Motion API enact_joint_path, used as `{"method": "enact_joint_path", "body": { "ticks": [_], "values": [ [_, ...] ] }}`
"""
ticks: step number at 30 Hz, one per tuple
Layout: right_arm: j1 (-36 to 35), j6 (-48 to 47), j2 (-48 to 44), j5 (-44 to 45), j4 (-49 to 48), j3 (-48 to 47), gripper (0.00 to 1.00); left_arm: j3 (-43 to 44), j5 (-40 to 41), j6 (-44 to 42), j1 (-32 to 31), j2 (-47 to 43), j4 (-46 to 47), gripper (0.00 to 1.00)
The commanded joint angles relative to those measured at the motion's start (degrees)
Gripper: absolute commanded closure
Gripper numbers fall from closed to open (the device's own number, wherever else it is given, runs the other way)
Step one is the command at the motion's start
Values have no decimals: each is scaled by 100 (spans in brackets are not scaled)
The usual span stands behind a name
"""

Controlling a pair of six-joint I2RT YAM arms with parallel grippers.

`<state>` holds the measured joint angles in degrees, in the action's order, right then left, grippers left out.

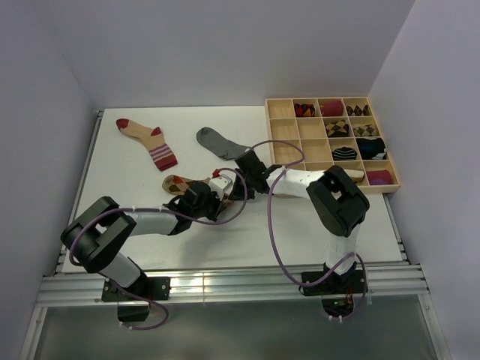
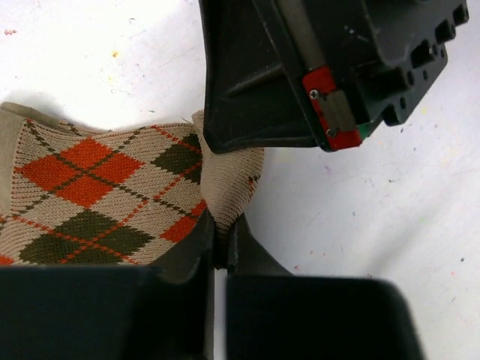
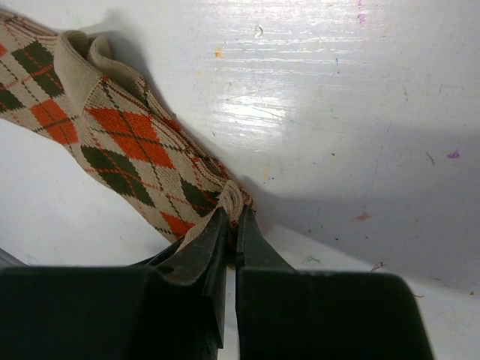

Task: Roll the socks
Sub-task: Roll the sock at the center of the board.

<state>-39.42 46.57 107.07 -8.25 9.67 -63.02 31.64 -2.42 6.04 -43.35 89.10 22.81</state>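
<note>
The brown argyle sock (image 1: pixel 178 184) lies mid-table, its orange and dark diamonds plain in the left wrist view (image 2: pixel 97 199) and the right wrist view (image 3: pixel 127 150). My left gripper (image 2: pixel 221 225) is shut on a fold of its beige end. My right gripper (image 3: pixel 232 214) is shut on the same end from the other side, and its body fills the top of the left wrist view. Both grippers meet at one spot (image 1: pixel 221 187) in the top view. The grey sock (image 1: pixel 219 141) lies just behind them. The beige sock with dark-red toe and striped cuff (image 1: pixel 146 139) lies at the back left.
A wooden compartment tray (image 1: pixel 283 129) stands at the back right, holding several rolled sock bundles in its right-hand cells. White walls close in the table on three sides. A metal rail (image 1: pixel 225 281) runs along the near edge.
</note>
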Motion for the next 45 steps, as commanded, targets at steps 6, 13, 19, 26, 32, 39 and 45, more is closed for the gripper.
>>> {"method": "enact_joint_path", "body": {
  "ticks": [6,13,19,26,32,39,45],
  "values": [
    [83,107,-186,-36,-202,18,92,0,444,503,-15,-217,-109,99],
    [127,397,-686,148,-598,343,69,185,356,1267,195,-551,-935,99],
    [136,739,-1292,561,-905,703,54,194,-4,2390,389,-762,-1235,99],
    [119,915,-1294,325,-950,792,52,-280,-93,3622,644,-1079,-1007,99],
    [-22,924,-1021,17,-1098,783,48,-667,-171,4176,907,-1263,-831,98],
    [-223,986,-714,-177,-1055,677,47,-914,-558,4467,1206,-1044,-550,98],
    [-365,1135,-485,-230,-1125,677,46,-914,-725,4581,1312,-894,-550,98]
  ]
}}
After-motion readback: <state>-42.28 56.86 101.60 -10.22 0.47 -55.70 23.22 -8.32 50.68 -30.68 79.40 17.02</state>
